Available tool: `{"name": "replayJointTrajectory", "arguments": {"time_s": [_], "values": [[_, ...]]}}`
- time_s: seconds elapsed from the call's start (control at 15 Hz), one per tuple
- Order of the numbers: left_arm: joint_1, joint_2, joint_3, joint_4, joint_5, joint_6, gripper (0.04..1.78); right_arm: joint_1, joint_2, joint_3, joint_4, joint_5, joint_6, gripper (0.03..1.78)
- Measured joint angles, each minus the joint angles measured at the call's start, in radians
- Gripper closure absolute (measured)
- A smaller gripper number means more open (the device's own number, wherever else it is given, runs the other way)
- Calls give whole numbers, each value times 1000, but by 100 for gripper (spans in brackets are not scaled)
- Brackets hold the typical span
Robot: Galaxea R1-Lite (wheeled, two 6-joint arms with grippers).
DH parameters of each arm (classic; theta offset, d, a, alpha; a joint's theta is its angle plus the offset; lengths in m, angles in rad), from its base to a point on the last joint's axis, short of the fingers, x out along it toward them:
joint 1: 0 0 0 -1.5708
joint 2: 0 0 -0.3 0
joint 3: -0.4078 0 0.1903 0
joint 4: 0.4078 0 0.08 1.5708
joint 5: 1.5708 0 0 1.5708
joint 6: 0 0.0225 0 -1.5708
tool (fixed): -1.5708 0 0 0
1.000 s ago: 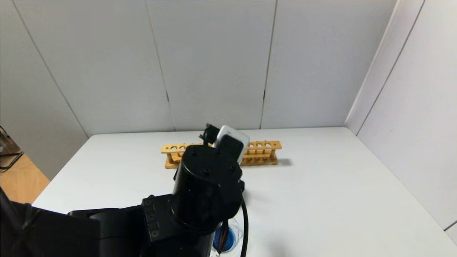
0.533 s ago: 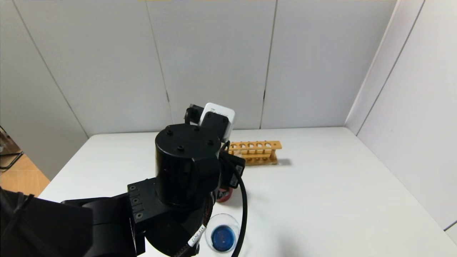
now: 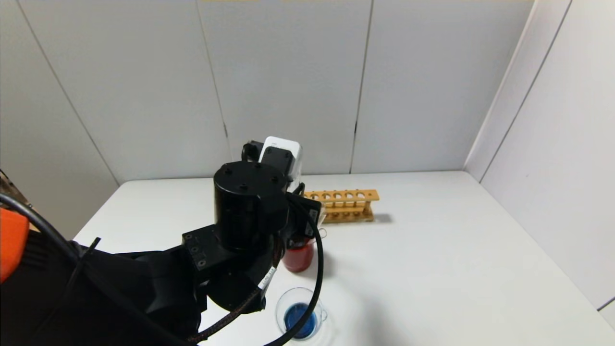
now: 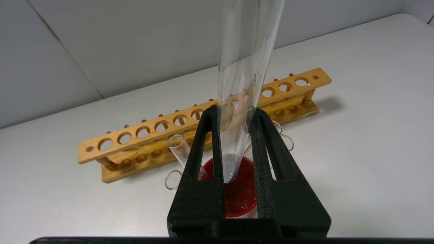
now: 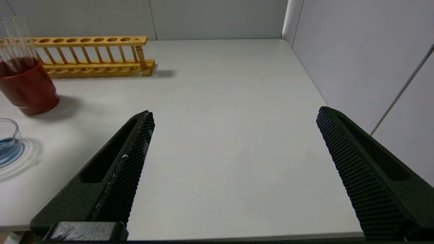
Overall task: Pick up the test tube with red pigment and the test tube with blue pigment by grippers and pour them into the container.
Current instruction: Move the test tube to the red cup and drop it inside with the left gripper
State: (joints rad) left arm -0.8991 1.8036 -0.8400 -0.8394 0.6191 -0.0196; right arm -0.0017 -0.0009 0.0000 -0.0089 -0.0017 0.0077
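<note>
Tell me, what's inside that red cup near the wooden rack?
The red cup holds several clear tubes leaning in it. The left gripper holds another clear tube above it. The jaws hide part of the cup's inside.

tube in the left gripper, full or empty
Empty as far as shown: the tube between the left gripper fingers is clear, over the red beaker.

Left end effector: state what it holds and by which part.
The left end effector is shut on a clear test tube, gripping near its rounded bottom end, above the red beaker. The right end effector holds nothing.
</note>
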Motion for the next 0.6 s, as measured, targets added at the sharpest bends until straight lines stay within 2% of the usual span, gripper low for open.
{"name": "replayJointTrajectory", "arguments": {"time_s": [0.6], "values": [[46,144,2,-92,-14,-38,152,0,0,0,0,0,0,7]]}}
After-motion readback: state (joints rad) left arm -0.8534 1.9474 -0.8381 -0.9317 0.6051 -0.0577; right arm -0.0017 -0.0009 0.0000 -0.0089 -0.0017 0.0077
